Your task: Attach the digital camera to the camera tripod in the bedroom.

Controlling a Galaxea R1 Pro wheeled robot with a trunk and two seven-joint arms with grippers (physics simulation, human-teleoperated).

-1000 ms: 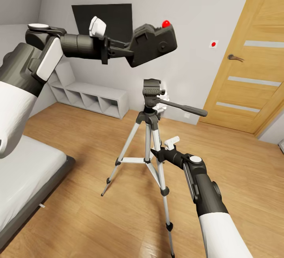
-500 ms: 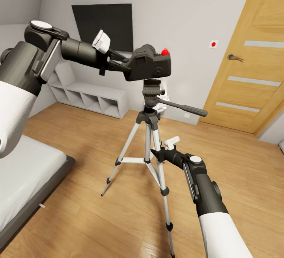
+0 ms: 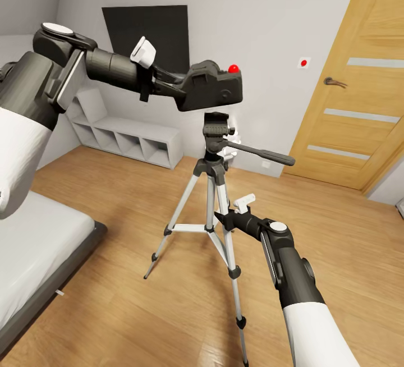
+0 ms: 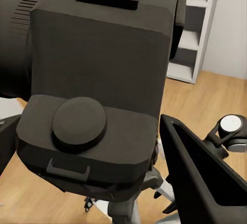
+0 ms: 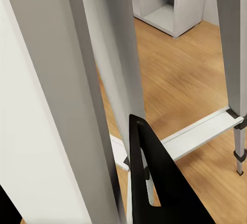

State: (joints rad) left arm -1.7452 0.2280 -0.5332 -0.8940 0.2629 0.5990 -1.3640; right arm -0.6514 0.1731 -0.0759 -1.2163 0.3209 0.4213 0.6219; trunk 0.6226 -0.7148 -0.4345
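My left gripper (image 3: 184, 87) is shut on the digital camera (image 3: 212, 89), a black boxy body with a red button (image 3: 233, 68) on top. It hangs level, just above the black pan head (image 3: 217, 125) of the camera tripod (image 3: 210, 187), almost touching it. In the left wrist view the camera (image 4: 98, 64) is close up, with one dark finger (image 4: 200, 178) beside it. My right gripper (image 3: 223, 219) is low down, shut on a silver tripod leg (image 5: 56, 106); one black finger (image 5: 154, 183) lies against it.
The tripod's long handle (image 3: 264, 155) points right toward the wooden door (image 3: 359, 75). A black TV (image 3: 148, 27) hangs on the back wall above a low white shelf (image 3: 129, 140). The bed (image 3: 33, 243) is at the left. Wood floor (image 3: 140, 311) lies around the tripod.
My left arm brought the camera down and leftward from a raised, tilted pose to just over the tripod head, then levelled it with a slight lift. The right arm stayed still.
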